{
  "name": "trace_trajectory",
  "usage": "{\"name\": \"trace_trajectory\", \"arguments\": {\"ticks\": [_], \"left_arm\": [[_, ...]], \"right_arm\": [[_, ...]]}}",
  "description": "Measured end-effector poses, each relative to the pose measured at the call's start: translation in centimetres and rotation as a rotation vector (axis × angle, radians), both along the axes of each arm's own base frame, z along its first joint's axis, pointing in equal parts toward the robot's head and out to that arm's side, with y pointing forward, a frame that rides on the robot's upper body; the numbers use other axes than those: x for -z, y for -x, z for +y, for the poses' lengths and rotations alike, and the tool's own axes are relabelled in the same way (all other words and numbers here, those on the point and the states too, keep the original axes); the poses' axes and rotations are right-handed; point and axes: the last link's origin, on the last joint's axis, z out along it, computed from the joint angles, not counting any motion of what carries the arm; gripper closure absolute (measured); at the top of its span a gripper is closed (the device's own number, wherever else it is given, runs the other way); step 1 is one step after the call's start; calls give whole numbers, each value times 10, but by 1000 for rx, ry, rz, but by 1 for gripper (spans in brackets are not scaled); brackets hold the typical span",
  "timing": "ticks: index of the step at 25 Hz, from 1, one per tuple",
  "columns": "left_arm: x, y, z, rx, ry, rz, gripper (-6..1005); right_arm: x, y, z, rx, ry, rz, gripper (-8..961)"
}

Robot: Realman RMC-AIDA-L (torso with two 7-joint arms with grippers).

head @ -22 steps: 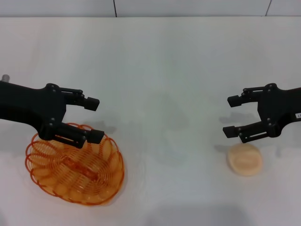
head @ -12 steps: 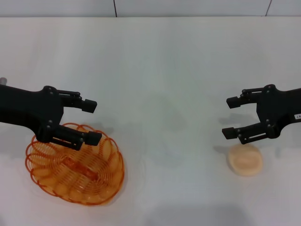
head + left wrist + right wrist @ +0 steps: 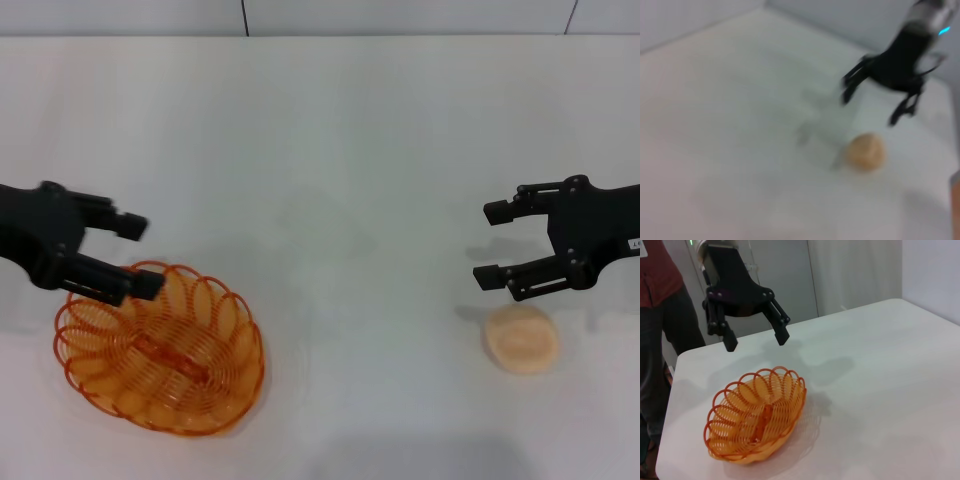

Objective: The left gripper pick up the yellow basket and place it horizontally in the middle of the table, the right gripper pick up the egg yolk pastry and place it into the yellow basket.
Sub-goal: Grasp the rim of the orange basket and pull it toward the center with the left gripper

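Note:
The yellow basket (image 3: 160, 350) (image 3: 756, 412) lies on the white table (image 3: 330, 150) at the front left, nothing in it. My left gripper (image 3: 140, 256) (image 3: 755, 338) hangs open over the basket's far left rim, holding nothing. The egg yolk pastry (image 3: 520, 338) (image 3: 866, 151) rests on the table at the front right. Just behind and above it hovers my right gripper (image 3: 490, 245) (image 3: 868, 100), open, with nothing between its fingers.
A person in a red top (image 3: 657, 315) stands beyond the table's left end. The table's left edge (image 3: 675, 385) runs close to the basket. A wall with a dark seam (image 3: 243, 17) closes off the back.
My left gripper has pulled back to the left, from over the basket's middle rim to its far left rim, still open. The right gripper, basket and pastry have stayed put.

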Motion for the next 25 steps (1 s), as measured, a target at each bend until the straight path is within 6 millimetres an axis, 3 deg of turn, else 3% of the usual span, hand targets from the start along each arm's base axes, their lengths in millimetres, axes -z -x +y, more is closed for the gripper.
{"name": "trace_trajectory", "arguments": {"ticks": [12, 19, 25], "left_arm": [[-35, 19, 6, -324, -55, 295, 126], [-33, 33, 4, -429, -44, 409, 129], [-16, 33, 11, -439, -17, 420, 131]], "right_arm": [[3, 1, 1, 2, 0, 16, 125], [2, 7, 2, -10, -1, 31, 125], [3, 9, 2, -15, 7, 38, 125]]}}
